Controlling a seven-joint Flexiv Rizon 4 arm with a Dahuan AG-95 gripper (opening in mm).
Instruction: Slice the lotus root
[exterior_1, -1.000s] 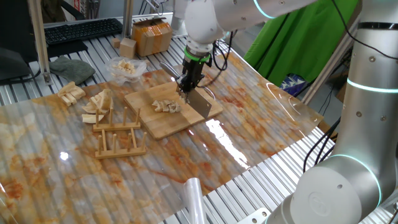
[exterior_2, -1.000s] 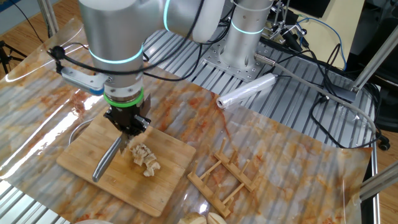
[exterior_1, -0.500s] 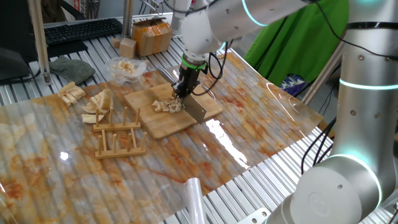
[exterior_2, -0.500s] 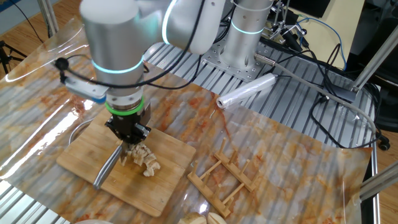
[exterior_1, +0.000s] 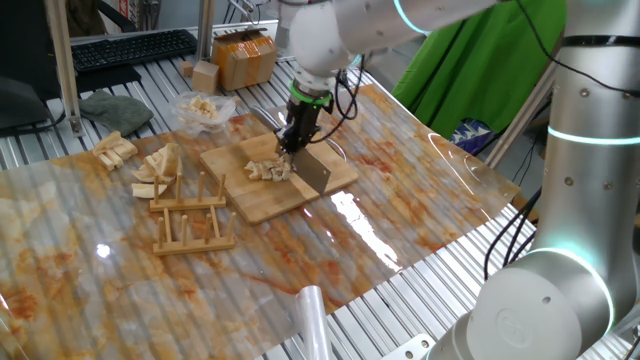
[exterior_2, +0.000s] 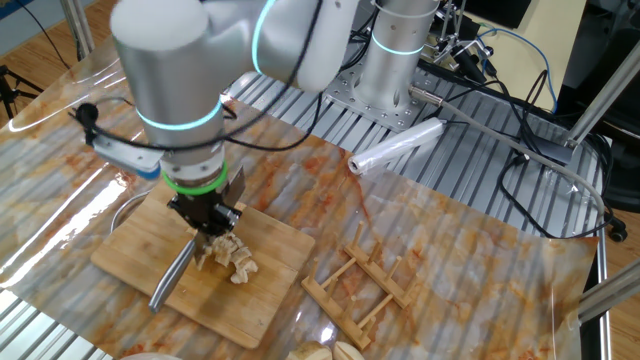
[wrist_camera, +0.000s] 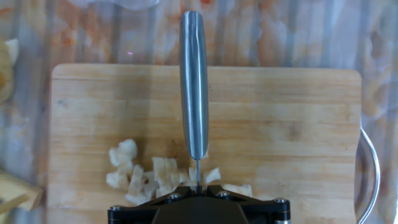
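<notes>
Cream-coloured cut lotus root bits (wrist_camera: 146, 175); light tan bamboo cutting board (wrist_camera: 280, 130); grey steel knife handle (wrist_camera: 194, 81); marbled orange-and-beige glossy tabletop (exterior_1: 300, 260); bright green cloth (exterior_1: 480, 60).

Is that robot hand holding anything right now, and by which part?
Yes. Its fingers are shut on a knife, gripping it near where the metal handle meets the blade, with the blade down among the cut lotus root on the wooden board.

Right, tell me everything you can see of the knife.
The knife is all metal: a rounded steel handle and a flat rectangular blade, cleaver-like in one fixed view. The gripper holds it shut, blade on edge, pointing down onto the wooden board. Its edge meets the cream lotus root bits, with pieces lying on both sides.
</notes>
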